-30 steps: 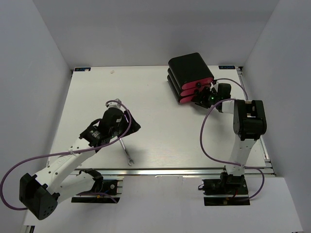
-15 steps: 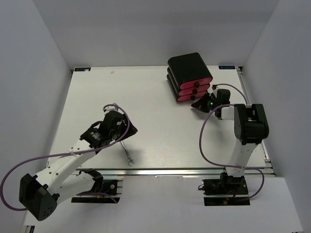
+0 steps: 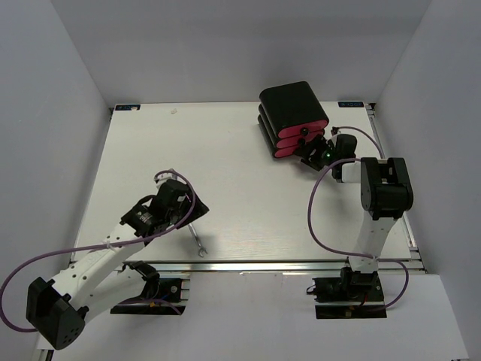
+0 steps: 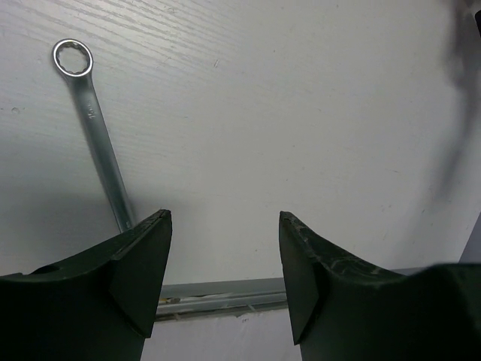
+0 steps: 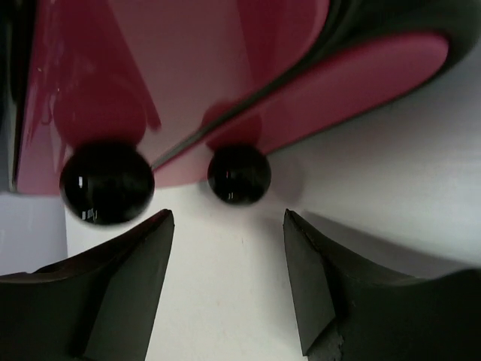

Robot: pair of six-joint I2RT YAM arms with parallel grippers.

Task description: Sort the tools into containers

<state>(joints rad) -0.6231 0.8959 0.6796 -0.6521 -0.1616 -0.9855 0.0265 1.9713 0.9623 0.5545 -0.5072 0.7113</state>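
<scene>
The left gripper hangs over the near part of the white table, left of the middle. From above I cannot tell how its fingers stand. The silver wrench lies flat on the table just beside it, close to the near edge. Its long way runs from far to near and leans a little to the right as it comes near. The right gripper is at the far right, right up against the pink fronts of the drawers. The three black drawers sit in a stack and all look pushed in, so what is inside them is hidden.

In the left wrist view, the left gripper has its two dark fingers wide apart, with only bare table between them. The wrench lies off to the left of the gap. Its ring end points up and away from the fingers. Its other end goes down behind the left finger and is hidden. A metal rail at the table's edge shows low between the fingers.

In the right wrist view, the right gripper also has its fingers spread apart and holds nothing. Just past the tips are two pink drawer fronts, each with a round black knob. The smaller-looking knob sits in line with the gap. The bigger-looking knob sits above the left finger. No finger touches either one.
</scene>
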